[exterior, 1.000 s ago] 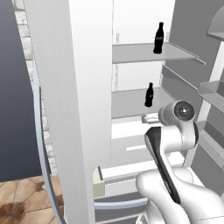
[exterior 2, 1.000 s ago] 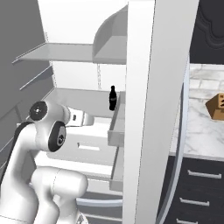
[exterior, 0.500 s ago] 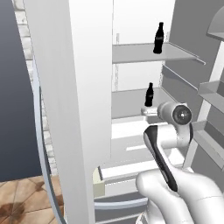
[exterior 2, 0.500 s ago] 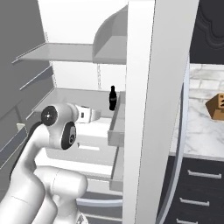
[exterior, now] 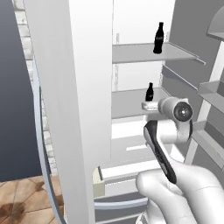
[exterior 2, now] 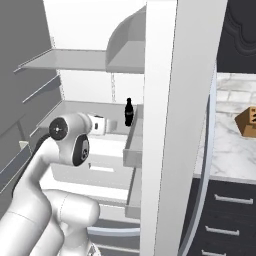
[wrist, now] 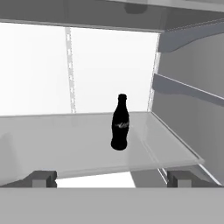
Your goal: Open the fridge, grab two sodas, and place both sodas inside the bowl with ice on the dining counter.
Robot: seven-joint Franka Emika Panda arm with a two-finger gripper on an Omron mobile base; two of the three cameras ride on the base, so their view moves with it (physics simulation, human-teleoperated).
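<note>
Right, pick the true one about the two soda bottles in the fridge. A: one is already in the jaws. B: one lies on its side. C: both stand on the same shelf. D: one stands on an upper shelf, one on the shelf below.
D: the upper soda stands upright on the higher shelf, the lower soda upright one shelf down, ahead of the open gripper.

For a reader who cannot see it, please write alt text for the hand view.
A small near-black cola-shaped bottle stands upright on a grey fridge shelf against the white back wall, straight ahead of the open end effector. Its two dark fingertips rise at the bottom, well apart and short of the bottle.
</note>
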